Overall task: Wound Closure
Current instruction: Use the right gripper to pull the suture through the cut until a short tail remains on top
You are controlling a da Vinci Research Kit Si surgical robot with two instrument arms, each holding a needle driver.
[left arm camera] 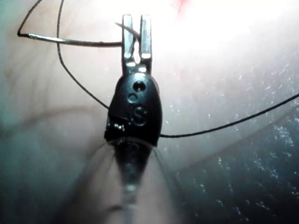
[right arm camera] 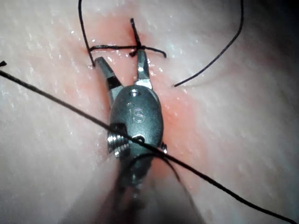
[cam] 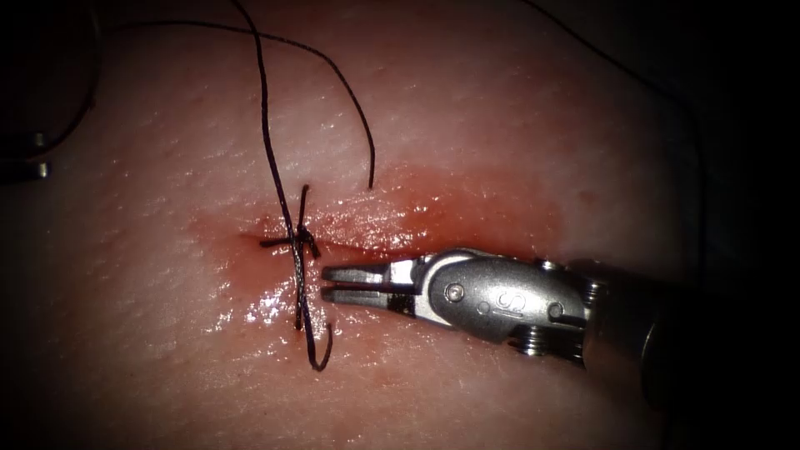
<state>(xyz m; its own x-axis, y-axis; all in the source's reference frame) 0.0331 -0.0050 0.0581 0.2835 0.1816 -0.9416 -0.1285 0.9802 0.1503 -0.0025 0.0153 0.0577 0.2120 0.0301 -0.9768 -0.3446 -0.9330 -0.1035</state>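
Observation:
The tissue [cam: 467, 108] has a cut [cam: 367, 243] wet with red fluid. A tied knot [cam: 297, 242] sits at the cut's left end, with a short tail curling below it [cam: 321, 357]. My right tool [cam: 323, 283] comes in from the right and lies just right of the knot, jaws open and holding nothing. In the right wrist view its spread jaws [right arm camera: 119, 57] reach the stitch, one fingertip [right arm camera: 141, 58] beside the knot [right arm camera: 137, 47]. My left tool [left arm camera: 136, 18] is shut on the curved needle [left arm camera: 70, 41] near one end. The needle is out of the tissue.
A long strand of thread [cam: 267, 125] runs up from the knot and out of the picture. A second strand arcs over the tissue and ends loose above the cut [cam: 371, 183]. Another strand [right arm camera: 70, 106] crosses over my right tool's wrist.

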